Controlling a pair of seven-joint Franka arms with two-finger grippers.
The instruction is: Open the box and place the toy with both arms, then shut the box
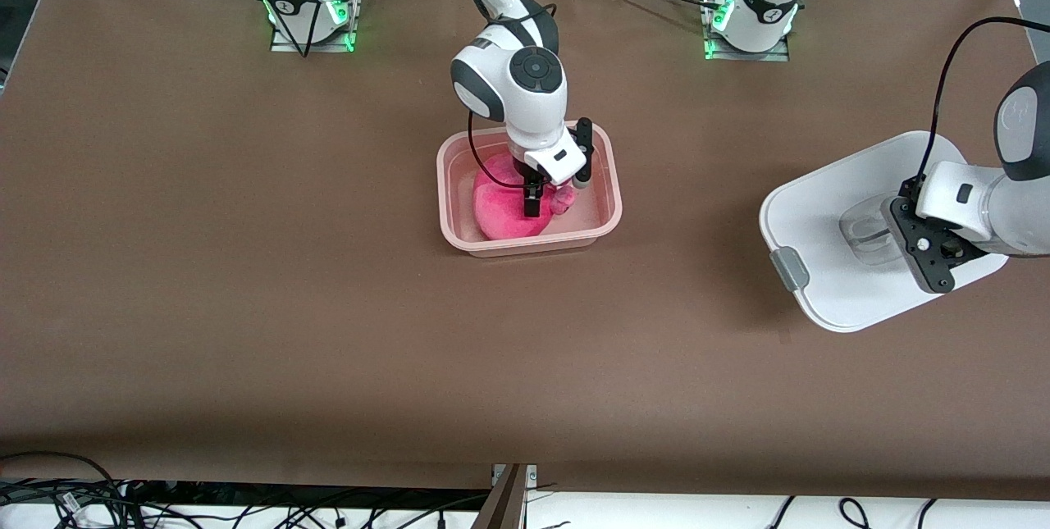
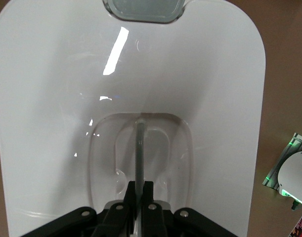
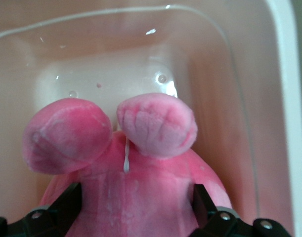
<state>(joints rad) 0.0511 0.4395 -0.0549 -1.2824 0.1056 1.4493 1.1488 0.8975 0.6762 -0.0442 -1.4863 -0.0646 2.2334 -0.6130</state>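
In the centre of the front view, the pale pink tub (image 1: 611, 209) sits open on the brown desk (image 1: 246, 266), with the bright-pink plush toy (image 1: 502, 207) lying inside it. The right pincer (image 1: 533, 199) reaches down into the tub, its fingers (image 3: 66, 207) spread wide on either side of the toy. At the right edge of the frame, the left pincer (image 1: 919, 242) is pinched onto the clear recessed handle (image 2: 140, 148) of the white lid (image 1: 828, 209), which has a grey clip (image 1: 789, 268) on its side.
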